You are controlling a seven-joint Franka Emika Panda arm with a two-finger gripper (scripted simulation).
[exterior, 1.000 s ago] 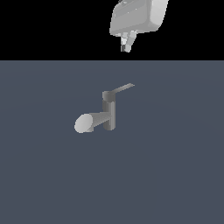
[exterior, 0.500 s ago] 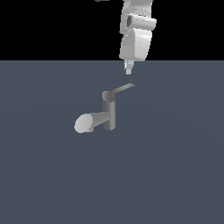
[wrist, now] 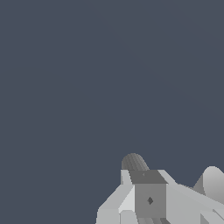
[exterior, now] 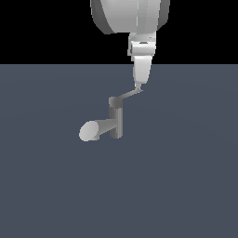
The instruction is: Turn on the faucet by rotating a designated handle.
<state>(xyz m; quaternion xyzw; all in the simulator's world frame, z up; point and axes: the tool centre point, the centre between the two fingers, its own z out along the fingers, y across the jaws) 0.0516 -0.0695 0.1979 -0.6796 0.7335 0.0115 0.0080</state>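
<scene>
Now the gripper (exterior: 138, 87) is seen touching the handle (exterior: 128, 95) tip, at two o'clock from the faucet (exterior: 115, 120). Whether the jaws are open or closed cannot be told.

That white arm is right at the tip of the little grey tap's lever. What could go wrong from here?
Two things, probably. The gripper meets the handle only at its far end, so it might slide off instead of turning it. Also, the handle is thin and the wrist view does not clearly show it, so a slightly misjudged push could miss it or press onto the faucet post instead.
</scene>
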